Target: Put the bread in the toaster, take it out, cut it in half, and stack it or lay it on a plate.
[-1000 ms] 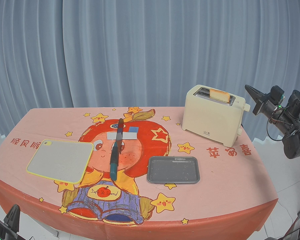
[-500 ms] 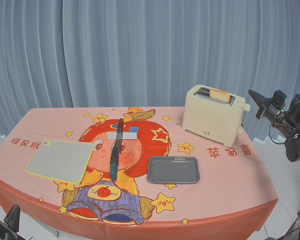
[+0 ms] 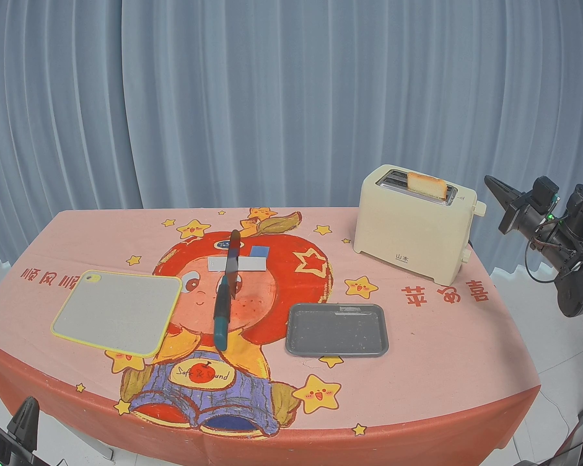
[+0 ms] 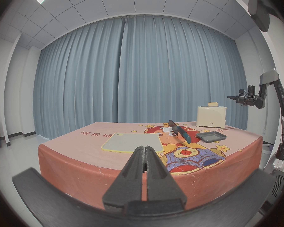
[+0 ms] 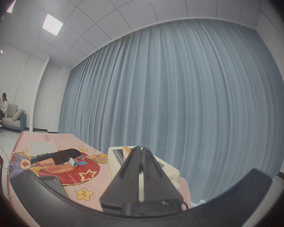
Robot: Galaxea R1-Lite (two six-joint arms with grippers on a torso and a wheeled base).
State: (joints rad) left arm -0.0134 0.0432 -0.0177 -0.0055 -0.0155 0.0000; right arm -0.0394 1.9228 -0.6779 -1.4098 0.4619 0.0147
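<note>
My right claw hangs just beside the toaster, fingers pressed together on nothing (my left claw likewise, low before the table). The bread stands in the toaster's slot.

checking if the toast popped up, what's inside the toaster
A golden-brown slice of bread stands in one slot of the cream two-slot toaster, its top poking out. Its lower part is hidden by the toaster walls; the other slot's depths cannot be seen.
</note>
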